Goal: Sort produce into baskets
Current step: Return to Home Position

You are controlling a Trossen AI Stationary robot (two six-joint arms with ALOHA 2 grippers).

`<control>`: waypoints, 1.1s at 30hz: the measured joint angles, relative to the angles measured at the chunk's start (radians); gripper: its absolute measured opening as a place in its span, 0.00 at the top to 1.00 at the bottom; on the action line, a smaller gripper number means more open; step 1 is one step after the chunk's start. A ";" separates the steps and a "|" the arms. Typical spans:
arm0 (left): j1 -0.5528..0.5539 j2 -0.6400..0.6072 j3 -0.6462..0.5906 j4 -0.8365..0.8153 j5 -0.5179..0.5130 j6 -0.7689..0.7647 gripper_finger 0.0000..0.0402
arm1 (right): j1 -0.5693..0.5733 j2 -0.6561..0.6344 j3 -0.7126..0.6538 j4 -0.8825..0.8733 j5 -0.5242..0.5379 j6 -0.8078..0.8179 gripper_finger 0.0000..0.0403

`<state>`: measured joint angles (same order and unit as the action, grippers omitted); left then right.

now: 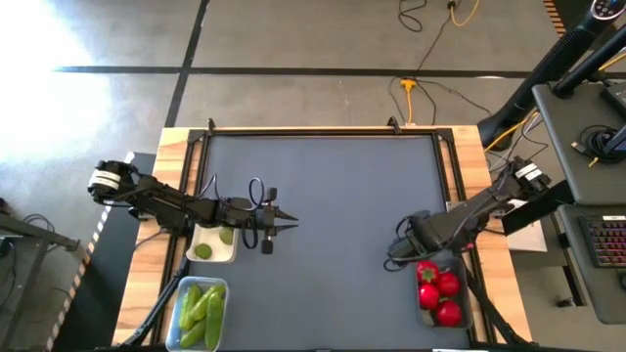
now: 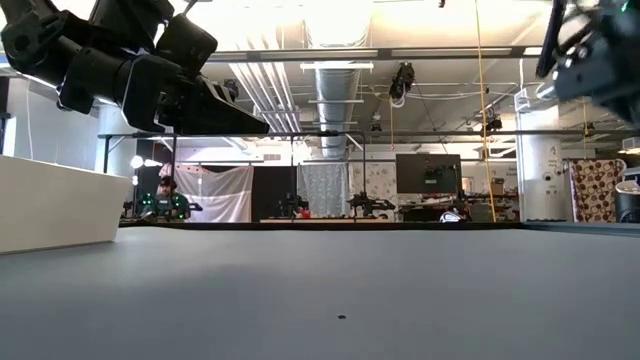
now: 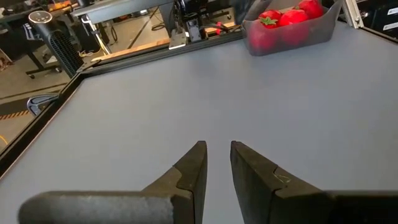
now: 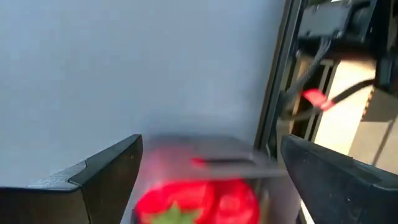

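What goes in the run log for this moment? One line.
left gripper: shut, empty, beside white tray | right gripper: open, empty, over tub of red pieces | mat centre bare

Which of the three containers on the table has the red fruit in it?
The clear tub at the right front corner, just under the right arm's open claw. It holds the red pieces; the white tray and other clear tub on the left hold only green ones.

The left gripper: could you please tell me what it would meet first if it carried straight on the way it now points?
Probably nothing on the table. The left gripper, jaws shut, points across the bare dark mat. The clear tub of red pieces sits off to one side of that line, though depth is hard to judge.
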<state>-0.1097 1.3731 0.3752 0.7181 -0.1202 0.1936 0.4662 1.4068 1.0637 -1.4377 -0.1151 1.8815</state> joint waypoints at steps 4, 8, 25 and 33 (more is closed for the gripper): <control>0.000 0.000 0.000 0.000 0.000 0.000 0.86 | -0.061 0.000 -0.073 0.031 -0.020 -0.066 0.08; 0.000 0.000 0.000 0.000 0.000 0.009 0.86 | -0.088 0.000 -0.128 0.060 -0.166 -0.116 0.08; 0.000 0.000 0.024 0.018 -0.199 0.008 0.86 | -0.087 0.003 0.080 0.151 0.174 -0.282 0.08; 0.000 0.000 0.024 0.012 -0.196 0.008 0.86 | -0.149 0.003 0.166 0.363 0.534 -0.656 0.07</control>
<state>-0.1097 1.3727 0.3992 0.7301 -0.3161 0.2012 0.3168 1.4094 1.2296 -1.0745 0.4191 1.2259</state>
